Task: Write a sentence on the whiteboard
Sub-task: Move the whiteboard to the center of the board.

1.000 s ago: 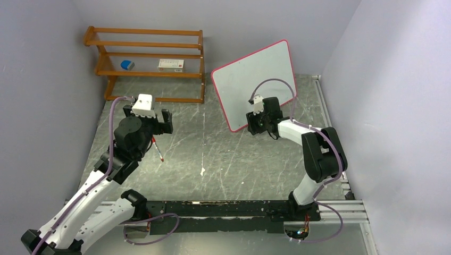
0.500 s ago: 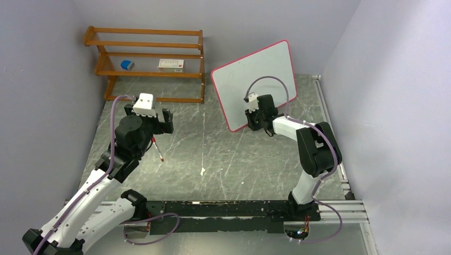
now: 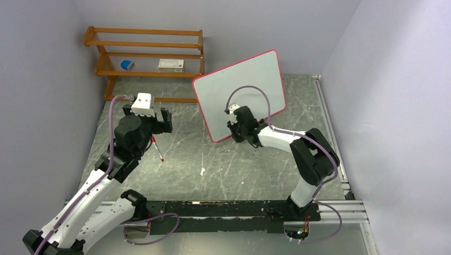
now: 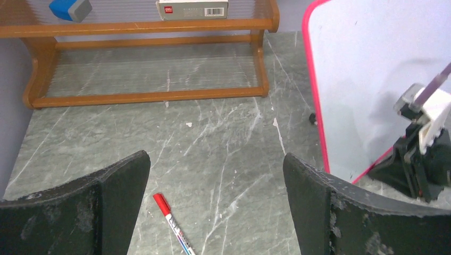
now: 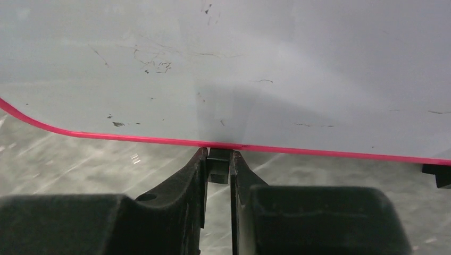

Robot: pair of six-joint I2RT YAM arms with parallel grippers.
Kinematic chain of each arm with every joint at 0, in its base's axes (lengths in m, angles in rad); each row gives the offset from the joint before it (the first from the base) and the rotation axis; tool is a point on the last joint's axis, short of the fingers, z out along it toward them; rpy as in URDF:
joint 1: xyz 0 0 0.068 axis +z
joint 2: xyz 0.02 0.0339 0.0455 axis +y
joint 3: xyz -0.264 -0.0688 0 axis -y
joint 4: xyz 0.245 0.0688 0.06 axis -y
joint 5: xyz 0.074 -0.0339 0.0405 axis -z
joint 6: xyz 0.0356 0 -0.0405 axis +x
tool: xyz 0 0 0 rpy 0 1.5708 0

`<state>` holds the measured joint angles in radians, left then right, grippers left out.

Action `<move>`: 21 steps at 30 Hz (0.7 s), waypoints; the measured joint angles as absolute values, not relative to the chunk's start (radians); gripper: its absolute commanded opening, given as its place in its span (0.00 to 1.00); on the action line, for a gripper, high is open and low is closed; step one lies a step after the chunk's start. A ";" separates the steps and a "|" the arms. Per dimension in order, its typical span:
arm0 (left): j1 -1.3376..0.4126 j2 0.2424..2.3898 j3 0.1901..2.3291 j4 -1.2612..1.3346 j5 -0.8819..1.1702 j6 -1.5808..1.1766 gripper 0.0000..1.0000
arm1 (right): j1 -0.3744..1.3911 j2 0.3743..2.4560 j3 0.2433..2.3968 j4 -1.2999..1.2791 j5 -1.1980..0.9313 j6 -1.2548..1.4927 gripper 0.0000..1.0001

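Observation:
The whiteboard (image 3: 242,87) stands tilted at the back centre, white with a red-pink frame. It also shows in the left wrist view (image 4: 372,74) and the right wrist view (image 5: 239,64). No red sentence shows on it, only faint dark smudges. My right gripper (image 3: 234,135) (image 5: 218,162) is shut on the small black foot (image 5: 218,171) at the board's lower edge. My left gripper (image 3: 150,126) (image 4: 215,159) is open and empty above a red-capped marker (image 3: 157,148) (image 4: 173,223) lying on the floor.
A wooden slatted rack (image 3: 149,53) (image 4: 149,95) stands at the back left, holding a blue eraser (image 3: 126,65) (image 4: 70,8) and a white box (image 3: 171,65) (image 4: 191,8). Grey walls close in on three sides. A metal rail (image 3: 330,122) runs along the right edge.
My right gripper has moved left with the whiteboard's foot in it, and the board has shifted left and turned. The left arm and the marker have not moved.

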<state>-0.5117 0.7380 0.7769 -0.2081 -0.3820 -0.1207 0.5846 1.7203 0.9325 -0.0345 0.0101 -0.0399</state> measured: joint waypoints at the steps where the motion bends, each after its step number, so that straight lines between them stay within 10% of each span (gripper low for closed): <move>1: -0.512 0.737 0.777 -0.208 -0.384 -0.122 0.99 | 0.612 1.710 0.921 -0.035 0.015 -0.019 0.00; 21: -0.504 0.727 0.777 -0.216 -0.450 -0.157 0.99 | 1.008 1.588 0.812 -0.115 0.356 0.408 0.00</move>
<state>-0.5041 0.7273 0.7769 -0.2165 -0.4503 -0.1574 1.0084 1.5883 0.8124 -0.1150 0.3565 0.4076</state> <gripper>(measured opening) 0.988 0.195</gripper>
